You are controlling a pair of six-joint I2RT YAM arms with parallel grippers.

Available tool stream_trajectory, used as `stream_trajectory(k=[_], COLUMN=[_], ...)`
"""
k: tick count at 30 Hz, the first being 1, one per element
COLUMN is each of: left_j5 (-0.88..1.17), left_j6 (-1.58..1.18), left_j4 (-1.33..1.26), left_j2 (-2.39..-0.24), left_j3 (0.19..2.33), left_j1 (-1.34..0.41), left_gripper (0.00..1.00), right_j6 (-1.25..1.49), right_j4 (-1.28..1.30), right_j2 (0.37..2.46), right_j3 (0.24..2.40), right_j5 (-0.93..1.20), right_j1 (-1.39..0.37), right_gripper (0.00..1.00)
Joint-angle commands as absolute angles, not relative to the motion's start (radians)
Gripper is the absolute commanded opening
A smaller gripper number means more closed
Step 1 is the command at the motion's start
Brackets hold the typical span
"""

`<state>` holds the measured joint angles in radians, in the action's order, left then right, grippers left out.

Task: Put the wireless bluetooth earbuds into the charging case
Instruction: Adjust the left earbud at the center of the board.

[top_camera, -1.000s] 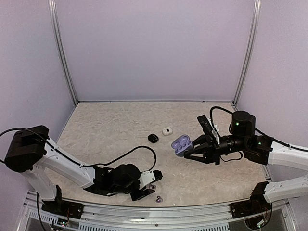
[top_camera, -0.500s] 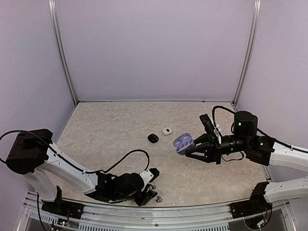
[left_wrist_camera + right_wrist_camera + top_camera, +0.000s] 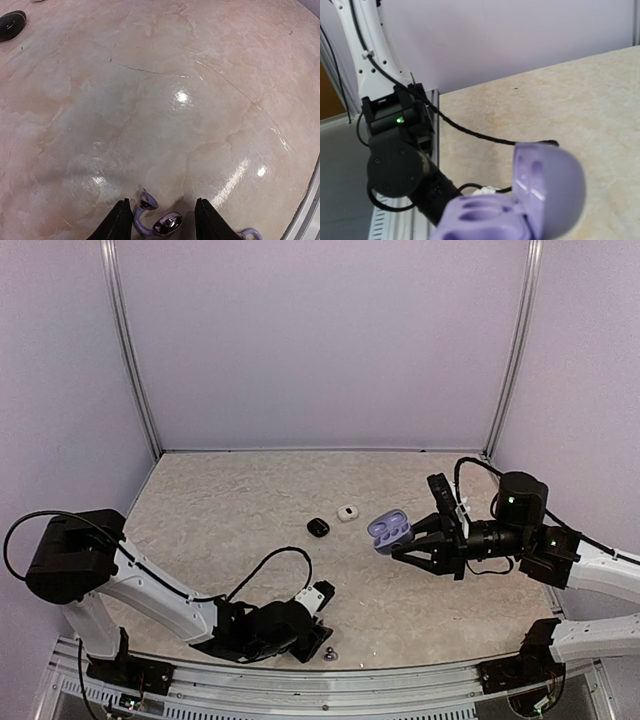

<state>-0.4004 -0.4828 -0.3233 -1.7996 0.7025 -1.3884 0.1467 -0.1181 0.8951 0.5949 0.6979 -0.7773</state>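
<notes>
A purple earbud (image 3: 155, 222) with shiny chrome ends lies on the table between the black fingers of my left gripper (image 3: 161, 206). The jaws stand open, with a gap on each side of it. Part of a second purple earbud (image 3: 248, 233) shows at the bottom right. From above, my left gripper (image 3: 308, 633) is low near the table's front edge, beside an earbud (image 3: 328, 652). Over the right half of the table my right gripper (image 3: 418, 546) is shut on the purple charging case (image 3: 390, 532). The charging case (image 3: 540, 195) has its lid open, and the wells that show are empty.
A black case (image 3: 318, 527) and a white case (image 3: 347, 512) sit closed on the middle of the table; the black case (image 3: 11, 25) also shows at the left wrist view's top left. The metal rail (image 3: 330, 672) runs just in front of my left gripper. The left arm's cable (image 3: 270, 562) loops over the table.
My left gripper has lowered around the earbud, its jaws narrowing a little. My right gripper has carried the open case slightly to the right.
</notes>
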Motion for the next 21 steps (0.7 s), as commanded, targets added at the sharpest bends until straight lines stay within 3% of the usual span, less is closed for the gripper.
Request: stream_trajectory(k=[1,7,13,21], left_j5=[-0.394,-0.122,-0.016,0.132], left_j6=[-0.442,-0.212,-0.077,0.086], left_j4=[-0.281,-0.381,-0.35,-0.436], left_j2=[-1.782,-1.652,-1.564,-1.621], left_j3=[0.645,0.538,0.5,0.518], left_j1=[-1.387,-1.342,-1.223,-1.177], left_gripper=[0.46,0.59,0.6,0.62], right_j6=[0.12,0.127,0.135,0.135], right_j4=[-0.139,-0.155,-0.163,-0.17], right_j2=[0.868,0.871,0.869,0.881], right_j3=[0.575,0.568,0.566,0.566], right_j5=[0.657,0.673,0.677,0.681], right_j1=[-0.769,-0.769,-0.77,-0.769], right_gripper=[0.06,0.06,0.06,0.06])
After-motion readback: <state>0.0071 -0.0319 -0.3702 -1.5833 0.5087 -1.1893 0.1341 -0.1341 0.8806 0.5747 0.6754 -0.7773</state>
